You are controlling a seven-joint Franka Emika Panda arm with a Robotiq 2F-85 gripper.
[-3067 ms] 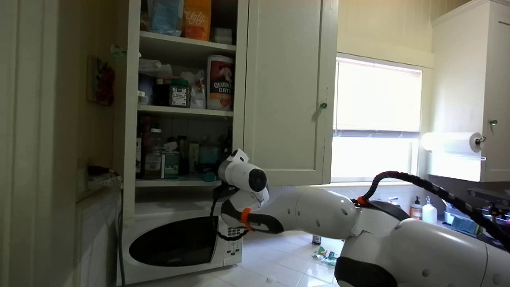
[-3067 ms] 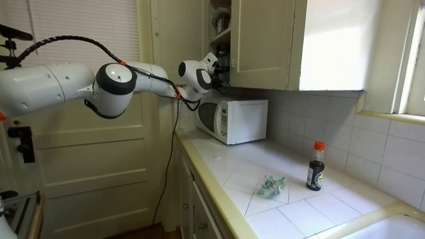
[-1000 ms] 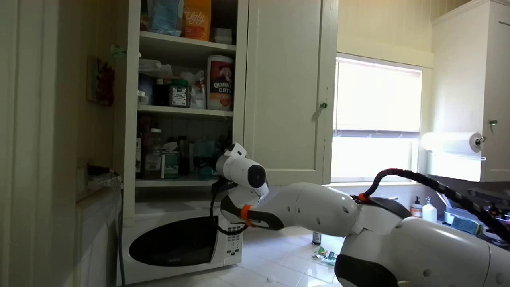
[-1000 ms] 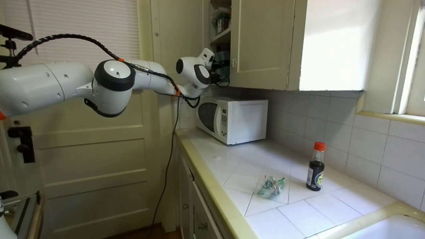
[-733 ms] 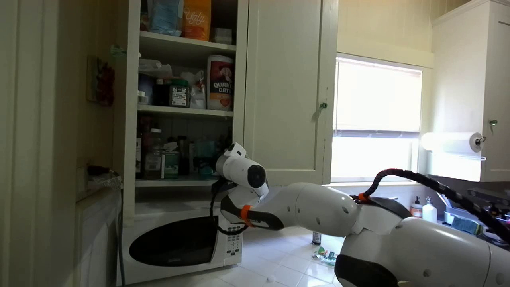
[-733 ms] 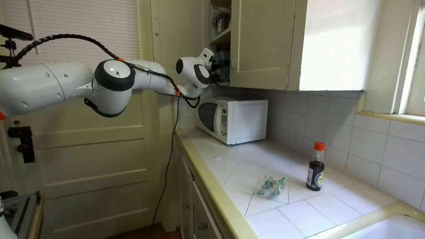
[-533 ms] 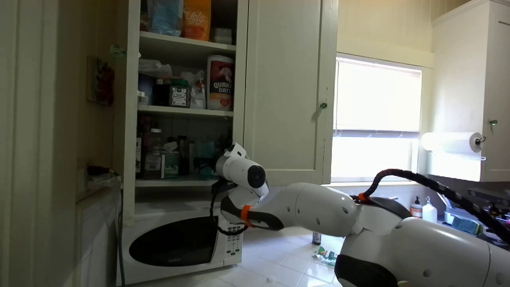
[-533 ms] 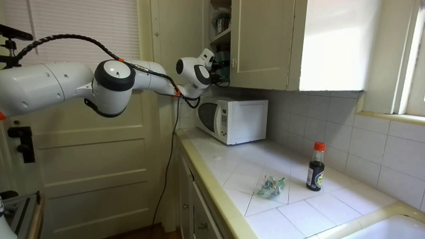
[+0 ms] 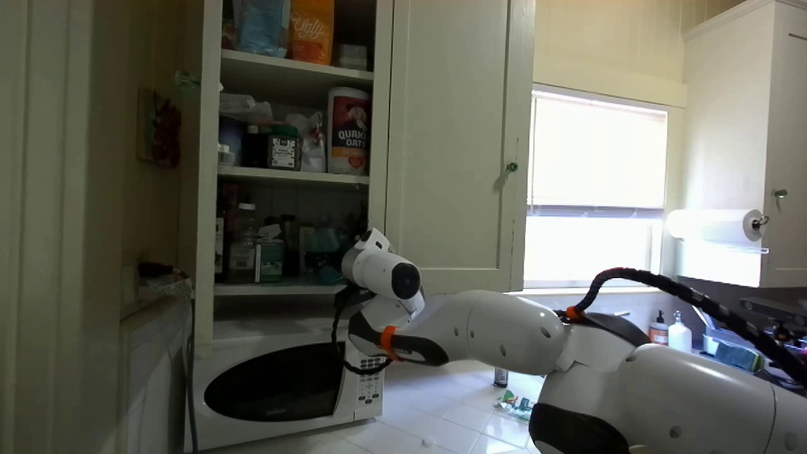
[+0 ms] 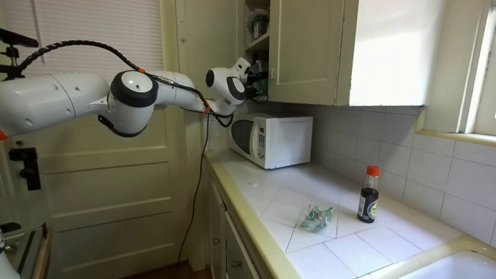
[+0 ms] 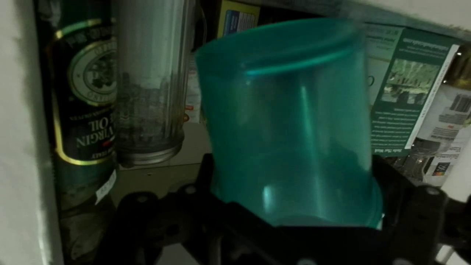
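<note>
Arm (image 9: 504, 328) a little higher and further back since the earlier frame; cup (image 11: 290, 129) leaning

The arm's shift is slight and shows in both exterior views. The cup appears to lean more steeply than a moment ago.

Largest item: the cabinet (image 9: 381, 126), its shelved section open, the door (image 9: 451, 139) beside it closed. Below stands the microwave (image 10: 279, 141) on the tiled counter (image 10: 279, 193).

Gripper (image 11: 294, 162): the fingers (image 11: 205, 171) stand apart, one on each side of the cup and close to it. Whether they clamp it or merely flank it, I cannot tell.

The cup is at the cabinet's opening, by the bottom shelf (image 9: 277, 289), tilted; whether it rests on the shelf is not visible.

Progress, as judged: the gripper is in place around the cup, and the cup is at the shelf. Outstanding: the cup is not upright, and the two are not yet separated.

Edges: in the wrist view the side post (image 11: 18, 129) bounds one side, with an oil bottle (image 11: 84, 110) and a glass jar (image 11: 151, 73) between it and the cup. A green box (image 11: 408, 88) stands near the cup's opposite side. Judged room: tight sideways, freer straight back toward the arm.

Smallest: a red-capped bottle (image 10: 368, 199) and a crumpled packet (image 10: 317, 218), both on the counter, well apart from the gripper.
</note>
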